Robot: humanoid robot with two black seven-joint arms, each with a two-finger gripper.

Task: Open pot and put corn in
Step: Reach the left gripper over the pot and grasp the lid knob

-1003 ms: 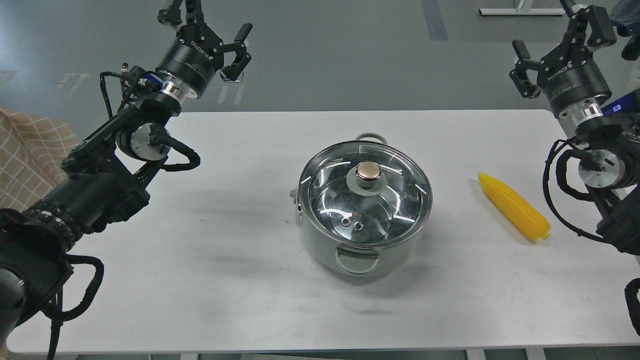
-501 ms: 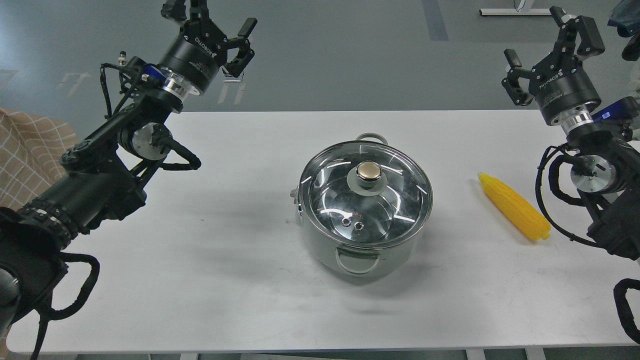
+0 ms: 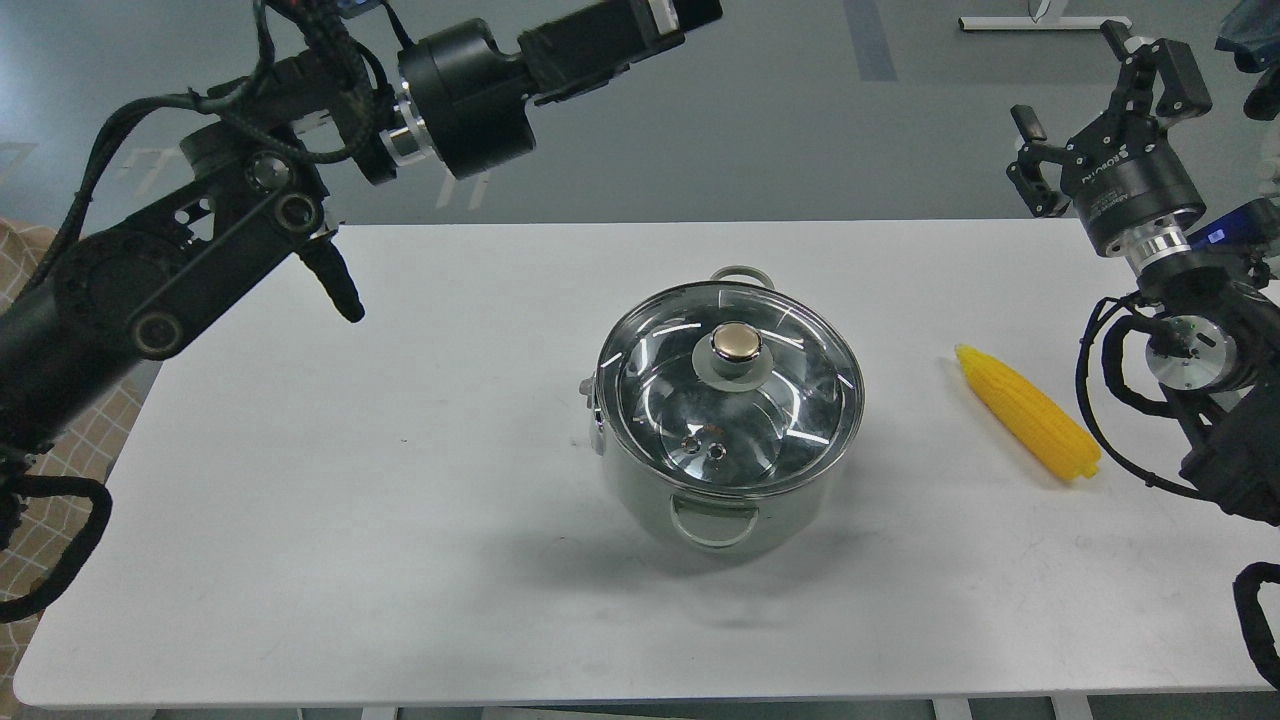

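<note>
The shiny steel pot stands in the middle of the white table, closed by a glass lid with a brass-coloured knob. The yellow corn lies on the table to the right of the pot, tapered end pointing away from me. My left gripper is high at the top of the view, up and left of the pot, pointing right; I see it side-on, so its fingers cannot be told apart. My right gripper is open and empty, raised beyond the corn at the far right.
A beige checked cloth shows at the left edge beside the table. Grey floor lies beyond the table's far edge, with a white frame base at the top right. My right arm's cables hang close to the corn.
My left arm has swung up and to the right, and its gripper has turned from pointing up to pointing right. The right gripper has barely moved. Pot, lid and corn are unmoved.
</note>
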